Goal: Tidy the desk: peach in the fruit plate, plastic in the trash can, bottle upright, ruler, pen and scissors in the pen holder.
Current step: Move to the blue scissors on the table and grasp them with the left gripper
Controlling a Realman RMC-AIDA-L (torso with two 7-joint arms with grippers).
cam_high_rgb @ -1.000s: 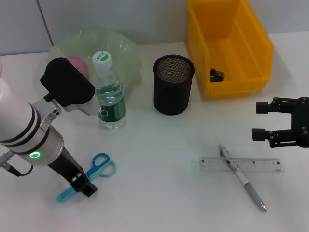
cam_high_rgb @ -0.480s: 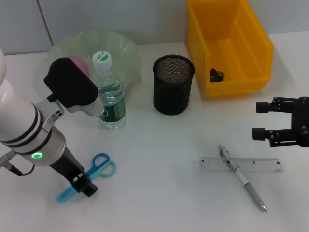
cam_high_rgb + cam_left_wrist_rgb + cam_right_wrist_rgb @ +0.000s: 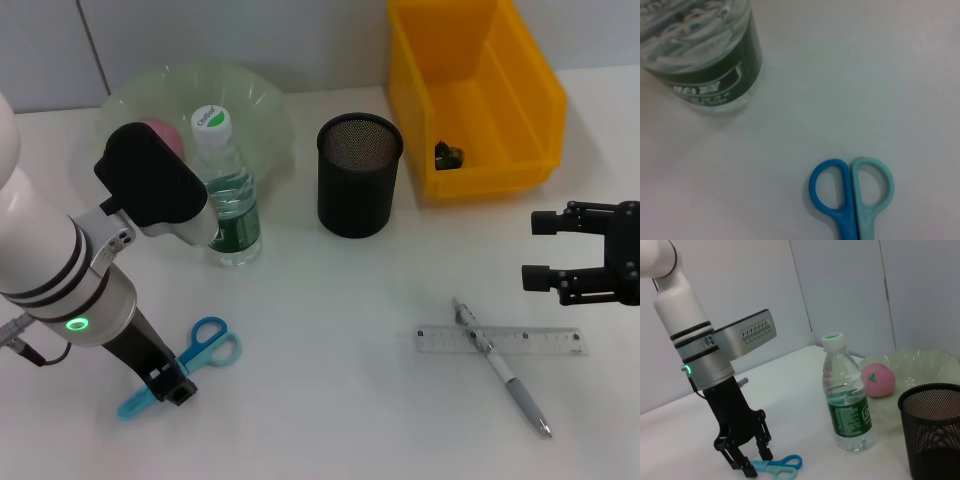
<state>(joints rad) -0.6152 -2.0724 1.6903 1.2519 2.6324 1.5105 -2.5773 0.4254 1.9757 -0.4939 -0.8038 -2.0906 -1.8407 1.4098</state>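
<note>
Upright bottle with green label, its white lettering unreadable. Left gripper down over scissors, open fingers straddling the blades; right gripper open, parked above the ruler.

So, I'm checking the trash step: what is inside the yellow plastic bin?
The yellow plastic bin holds one small dark crumpled scrap against its left inner wall. The rest of its visible floor is bare; the near wall hides the floor strip just behind it.

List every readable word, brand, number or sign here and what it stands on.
Bottle cap: green lettering, too small to read.
Bottle label: white characters on green, blurred, unreadable.
Ruler: graduation marks only, numbers not legible.
Nothing else carries text.
</note>
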